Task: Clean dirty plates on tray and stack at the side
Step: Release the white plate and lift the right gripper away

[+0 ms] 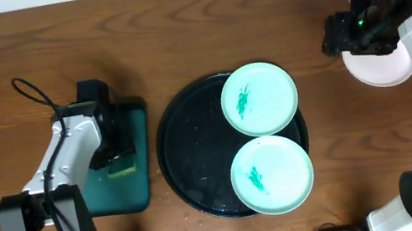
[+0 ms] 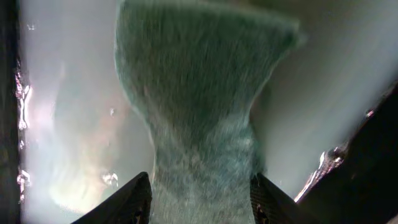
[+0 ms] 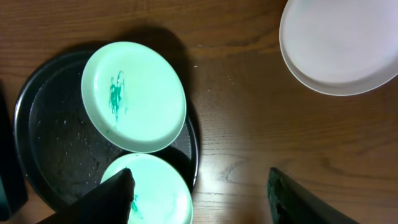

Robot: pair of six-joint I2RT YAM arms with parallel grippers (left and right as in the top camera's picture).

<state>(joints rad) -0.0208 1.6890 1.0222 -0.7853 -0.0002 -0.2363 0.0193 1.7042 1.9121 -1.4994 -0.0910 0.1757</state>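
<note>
Overhead is giving us the layout: the far mint plate (image 1: 259,99) and near mint plate (image 1: 272,174) are sitting smeared on the right side of the black tray (image 1: 189,161), mid-worktop. The white plate (image 1: 385,72) is lying by the worktop's right edge, which we're reading as the stack spot. Our left gripper (image 1: 116,157) is still closing on the sponge (image 2: 199,93) over the teal tray (image 1: 130,192) near the left edge, probably readying a wipe. Our right gripper (image 3: 202,196) is hanging spread and empty near the white plate.
</note>
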